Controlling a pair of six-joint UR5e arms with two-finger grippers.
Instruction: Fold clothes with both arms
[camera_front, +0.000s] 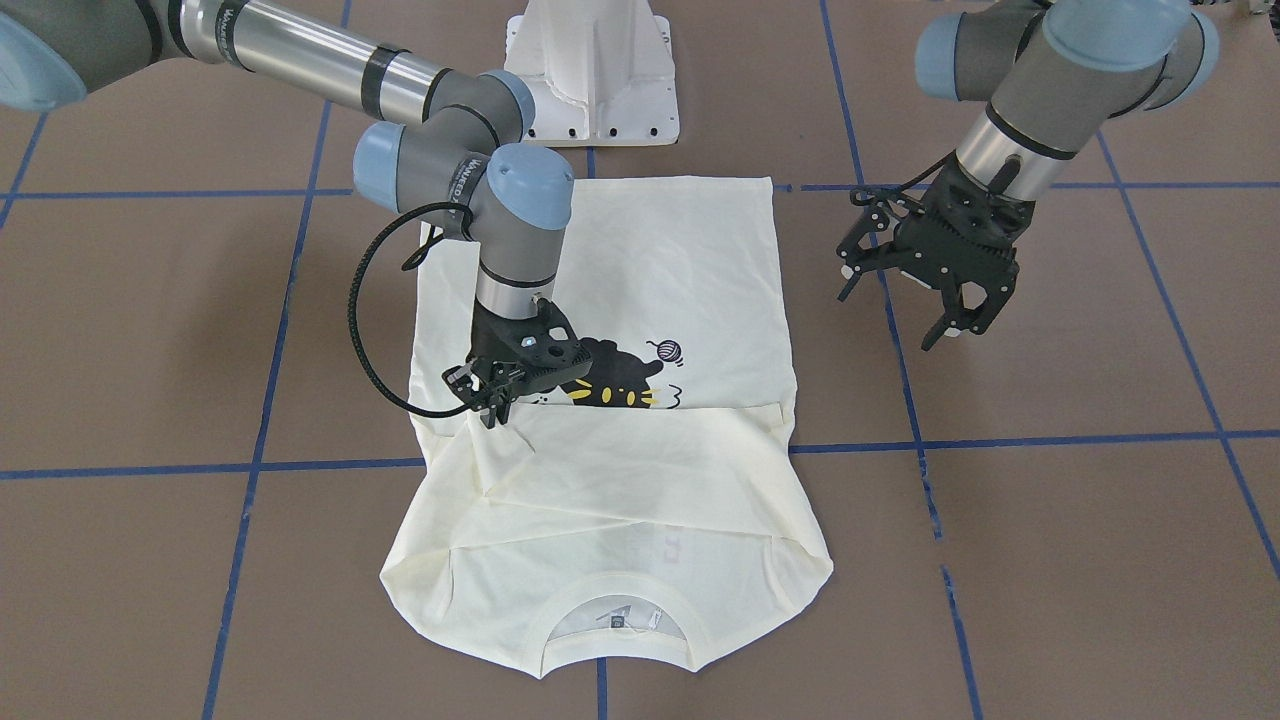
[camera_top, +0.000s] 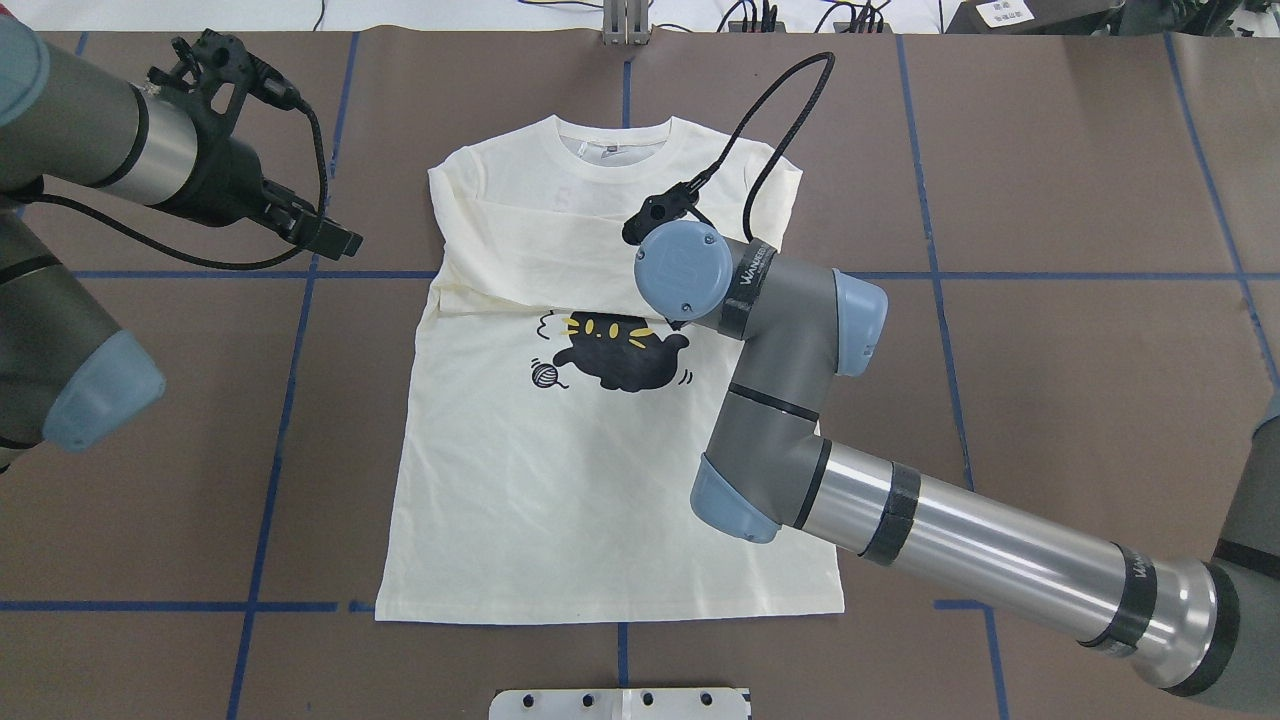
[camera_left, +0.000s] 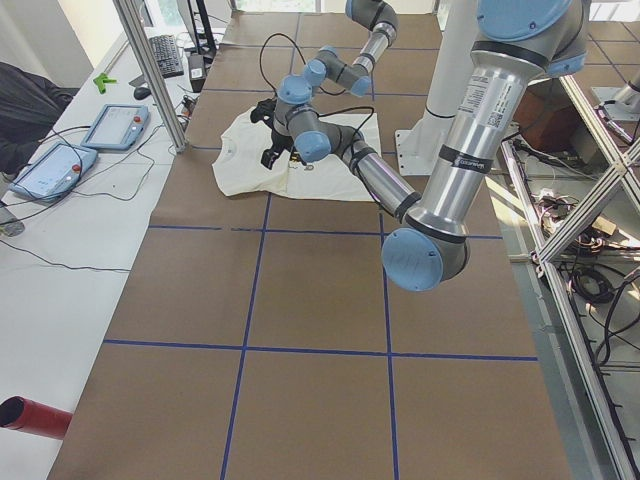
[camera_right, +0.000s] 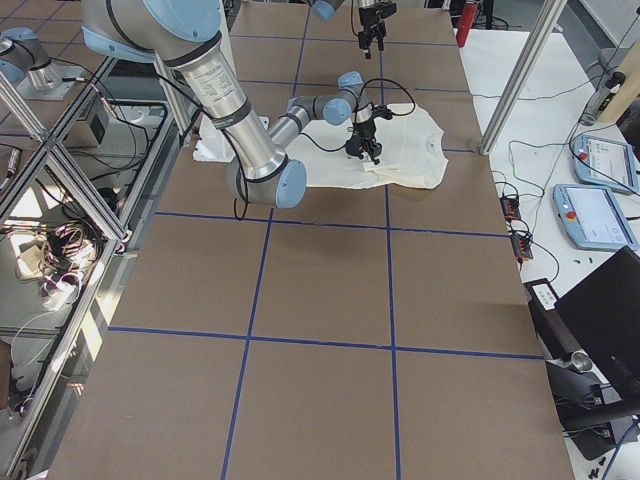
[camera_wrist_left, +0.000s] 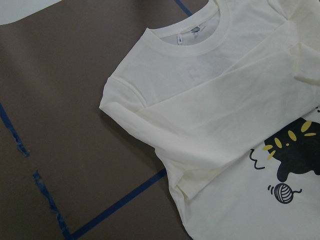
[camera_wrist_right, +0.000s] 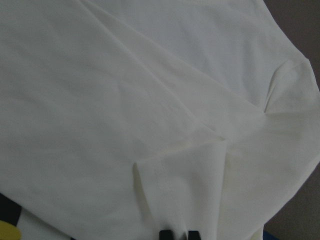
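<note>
- Shirt (camera_top: 560, 480) lies flat on the brown table (camera_top: 1050, 350), print side up, with its hem nearest the robot and its collar (camera_top: 615, 140) at the far end.
- Just past the cat print (camera_top: 615, 355), the right tool (camera_front: 490, 398) is down on the cloth. Its tips (camera_wrist_right: 165, 234) are drawn close together on a small raised ridge of the folded sleeve (camera_top: 530, 250).
- Beyond the shirt's side edge, the left tool (camera_front: 945, 305) hangs above bare table with its fingers spread, holding nothing.
- Risk: the pinch looks thin, so the ridge could slip free on a lift. It could also catch the layer beneath and drag the crossed sleeves open.
- Risk: with only one tool on the cloth, a pull would probably skew the shirt and wrinkle the body.
- The overhead view hides the right tool under its own wrist. The front-facing view shows it clearly, and the right wrist camera shows the gathered fabric at the tips.
- The left wrist camera shows the near shoulder and sleeve fold, but not the left tool.
</note>
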